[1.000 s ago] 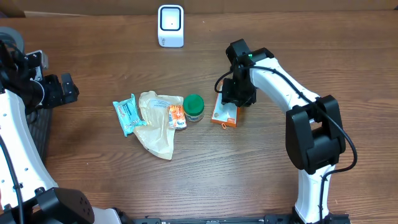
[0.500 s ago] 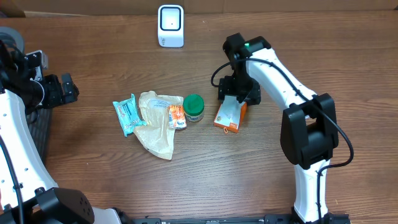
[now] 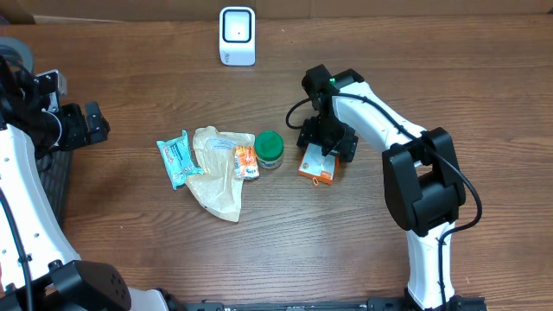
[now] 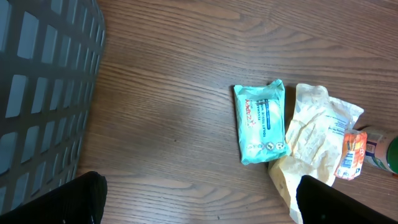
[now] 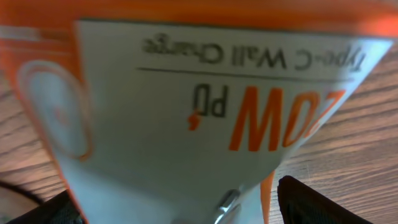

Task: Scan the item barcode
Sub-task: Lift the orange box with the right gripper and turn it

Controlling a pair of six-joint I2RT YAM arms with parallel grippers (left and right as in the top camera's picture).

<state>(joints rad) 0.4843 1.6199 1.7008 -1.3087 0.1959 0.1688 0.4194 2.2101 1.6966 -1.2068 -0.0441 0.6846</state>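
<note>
Overhead and wrist views of one instant. Wooden counter [image 3: 130, 250] across the whole field, with a grey mesh basket [image 4: 43, 81] at its left edge. Right arm [image 3: 380, 121] extended in from the right, right gripper [image 3: 325, 145] directly over the orange-and-white box [image 3: 316, 168] — jaws spread wide, one finger to either side of the box, contact with it not resolvable. Left gripper [image 4: 199, 204] held near the basket, jaws wide, nothing between them. Cream plastic bag [image 3: 216, 173] crumpled at mid-counter. Box tilted up on the counter, just right of the green-lidded jar [image 3: 270, 149] and well apart from the white scanner [image 3: 237, 35] standing at the far edge. Teal wipes pack [image 3: 176, 159] against the bag's left side. Small orange sachet [image 3: 245, 161] resting on the bag — just beside the jar.
</note>
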